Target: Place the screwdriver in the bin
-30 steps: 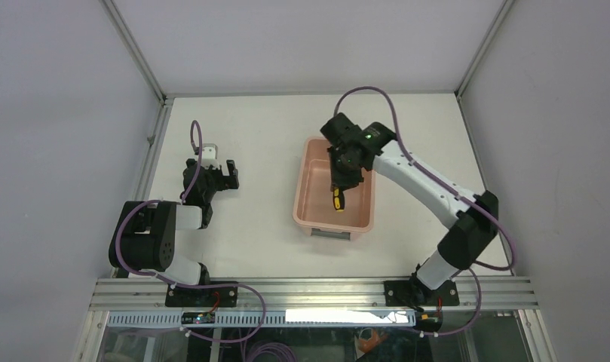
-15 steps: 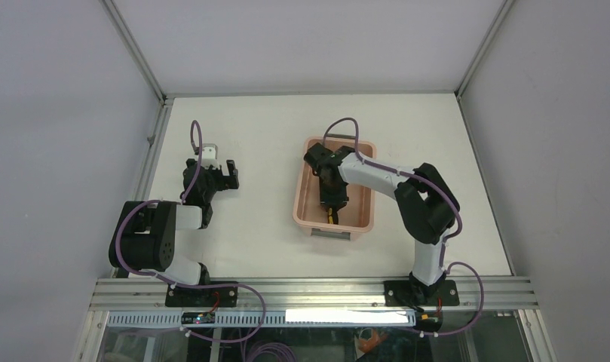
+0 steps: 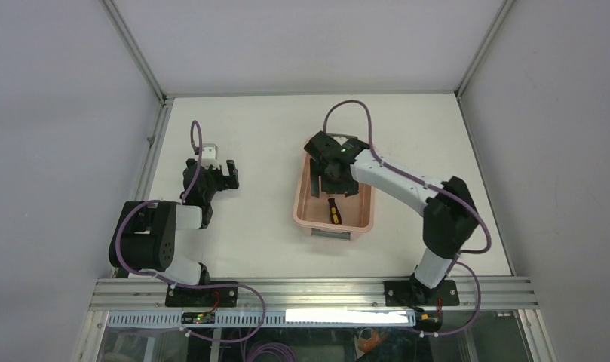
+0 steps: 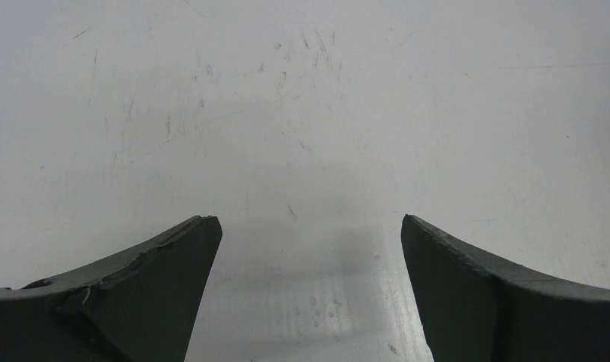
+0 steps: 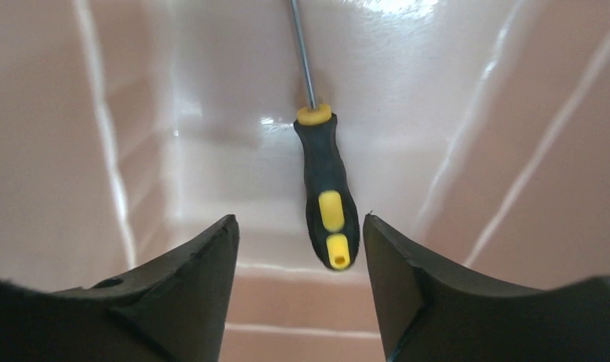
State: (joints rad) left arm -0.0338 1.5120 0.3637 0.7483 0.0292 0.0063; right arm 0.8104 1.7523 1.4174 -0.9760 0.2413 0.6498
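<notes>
A white bench sits inside a grey-walled enclosure with an aluminium rail along its near edge. On it stands the pink bin, and the screwdriver is inside, in the near half, touching neither long wall.

From the right wrist, the right gripper is spread wide and pinching nothing. The screwdriver appears to lie on the bin's floor between the 2 fingers, clear of both, its shaft pointing away from the camera. In the overhead view this gripper hangs low over the bin's middle.

The drop looks done, so the step in hand is the retreat. It is best done as follows:
1. Leave the fingers spread, so that neither one nips the handle.
2. Rise straight up before any sideways travel. The bin's walls are close on both sides, and a slanted exit could catch the rim and drag the bin.
3. Swing the arm off only once the fingertips are above the rim.

The left gripper is parked well apart, its fingers spread over bare bench, and has no part to play.
</notes>
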